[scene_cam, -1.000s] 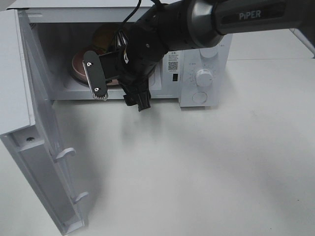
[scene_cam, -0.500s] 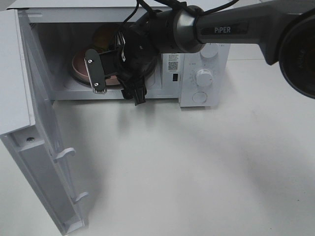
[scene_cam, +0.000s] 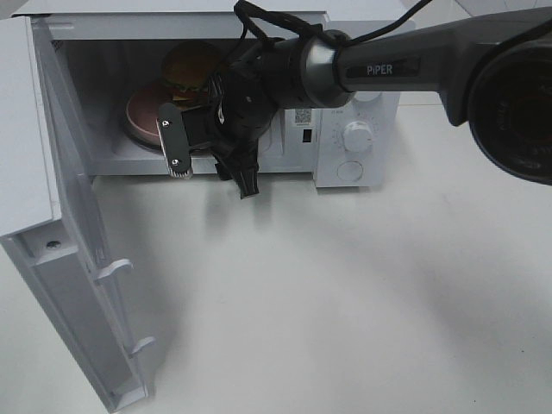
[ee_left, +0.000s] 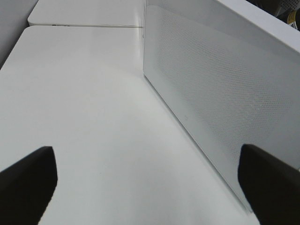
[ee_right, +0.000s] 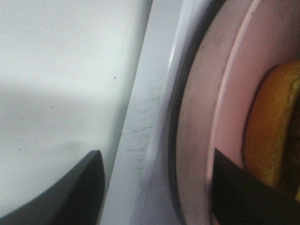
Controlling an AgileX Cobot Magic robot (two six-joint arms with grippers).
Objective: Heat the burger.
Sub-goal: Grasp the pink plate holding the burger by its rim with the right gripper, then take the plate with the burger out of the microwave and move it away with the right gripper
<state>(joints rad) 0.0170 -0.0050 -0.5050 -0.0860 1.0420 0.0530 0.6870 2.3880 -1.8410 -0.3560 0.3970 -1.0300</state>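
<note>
"PiPER" is showing in white on the right arm's (scene_cam: 392, 65) grey sleeve; a QR-code sticker on the microwave (scene_cam: 358, 138) front panel is staying too small to read.

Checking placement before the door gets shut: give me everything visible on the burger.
The burger sits inside the open microwave, towards the back of the cavity, resting on a pink plate. Its golden-brown bun top shows, with a band of green, red and yellow filling beneath; it looks upright. The right arm hides its right part in the high view. The right wrist view shows a yellow-brown edge on the plate. The right gripper hangs at the cavity mouth, not gripping the burger.
</note>
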